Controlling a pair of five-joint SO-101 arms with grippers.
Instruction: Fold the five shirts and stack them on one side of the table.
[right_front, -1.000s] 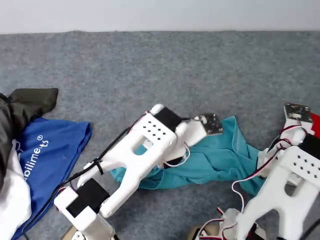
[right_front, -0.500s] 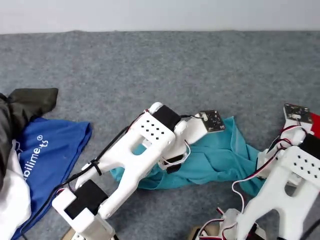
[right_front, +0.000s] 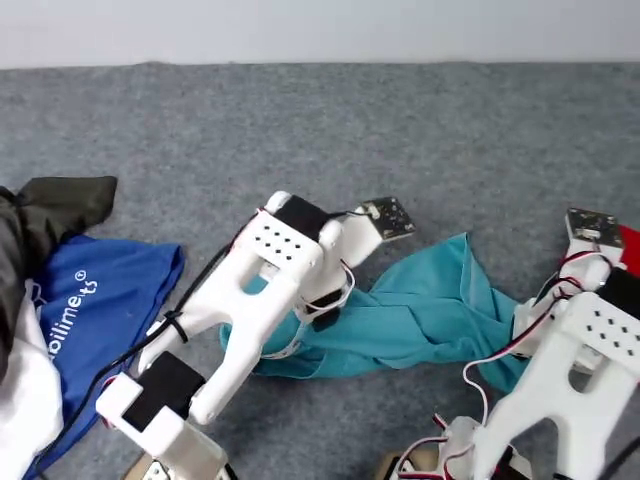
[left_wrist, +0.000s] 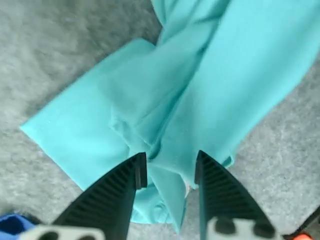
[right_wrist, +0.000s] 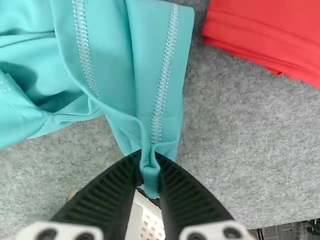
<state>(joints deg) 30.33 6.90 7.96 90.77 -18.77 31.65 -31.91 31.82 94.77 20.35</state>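
At the left edge of the table (right_front: 400, 130), a blue shirt (right_front: 100, 300) lies heaped with a dark shirt (right_front: 50, 205) and a white shirt (right_front: 20, 400). Mid-table sprawls the teal shirt (right_front: 420, 320): your left jaws stand open over it, your right jaws pinch its right hem. A red shirt (right_wrist: 265, 35) lies at the right edge.

Your teal shirt (right_front: 420, 320) is smooth, matt cloth. The table (right_front: 400, 130) looks like rough grey felt, and your jaws are ribbed black plastic.
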